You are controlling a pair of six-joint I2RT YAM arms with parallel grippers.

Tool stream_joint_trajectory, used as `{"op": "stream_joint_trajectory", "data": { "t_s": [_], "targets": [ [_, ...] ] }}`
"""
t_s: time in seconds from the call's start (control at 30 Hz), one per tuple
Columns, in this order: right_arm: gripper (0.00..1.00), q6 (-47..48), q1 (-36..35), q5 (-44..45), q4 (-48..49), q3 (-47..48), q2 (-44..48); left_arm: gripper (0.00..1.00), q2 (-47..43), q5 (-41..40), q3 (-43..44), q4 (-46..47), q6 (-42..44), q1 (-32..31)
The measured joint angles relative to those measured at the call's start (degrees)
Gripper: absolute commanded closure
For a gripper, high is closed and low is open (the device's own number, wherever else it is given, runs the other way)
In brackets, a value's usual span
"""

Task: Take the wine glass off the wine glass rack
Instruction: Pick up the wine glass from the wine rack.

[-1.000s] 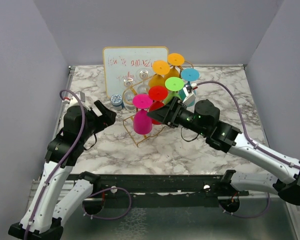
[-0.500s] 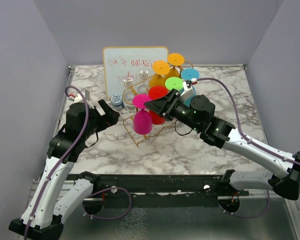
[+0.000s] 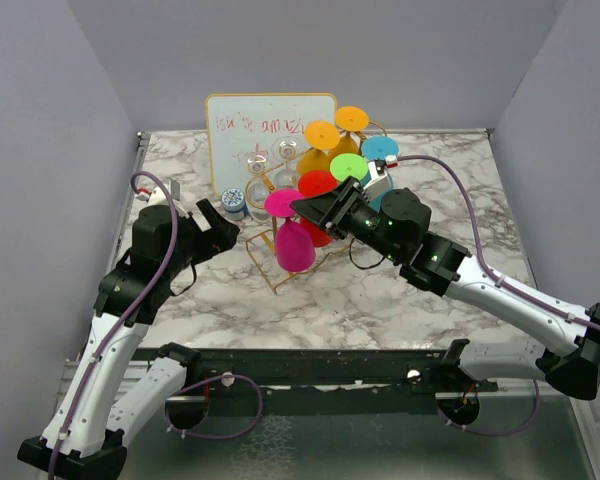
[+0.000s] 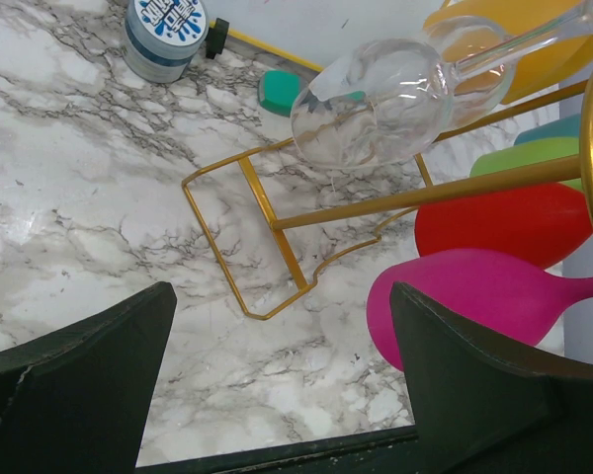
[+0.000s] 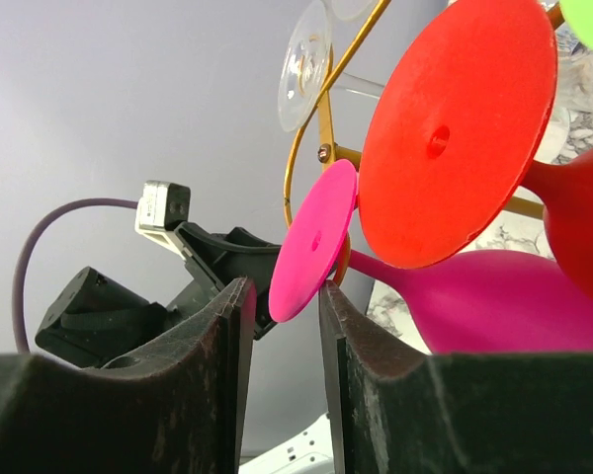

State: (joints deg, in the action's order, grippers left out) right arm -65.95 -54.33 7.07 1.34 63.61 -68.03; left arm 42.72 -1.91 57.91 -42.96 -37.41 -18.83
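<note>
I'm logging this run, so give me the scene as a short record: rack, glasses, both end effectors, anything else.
rack: gold wire, on marble table
pink glass: on rack, front end, bowl down
red glass: on rack, behind pink
clear glass: on rack
left end effector: open, empty, beside rack
right end effector: narrow gap, at pink glass's foot; grip unclear
whiteboard: behind rack
jar: left of rack

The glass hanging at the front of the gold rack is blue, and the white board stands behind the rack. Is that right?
Not quite. The front glass on the gold rack is pink, not blue, as the top external view shows. The white board does stand behind the rack.
</note>
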Motion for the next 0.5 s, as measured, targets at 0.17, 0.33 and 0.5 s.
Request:
{"op": "stream_joint_trajectory", "data": {
  "t_s": [0.17, 0.33, 0.5],
  "targets": [
    [0.66, -0.07, 0.0, 0.26, -0.22, 0.0, 0.0, 0.09, 0.33, 0.2, 0.0, 0.0, -0.02, 0.0],
    [0.72, -0.68, 0.0, 0.37, -0.48, -0.04, 0.0, 0.1, 0.48, 0.2, 0.0, 0.0, 0.0, 0.0],
    [0.72, -2.32, 0.0, 0.48, -0.61, -0.35, 0.0, 0.1, 0.52, 0.2, 0.0, -0.02, 0.0, 0.0]
  ]
}}
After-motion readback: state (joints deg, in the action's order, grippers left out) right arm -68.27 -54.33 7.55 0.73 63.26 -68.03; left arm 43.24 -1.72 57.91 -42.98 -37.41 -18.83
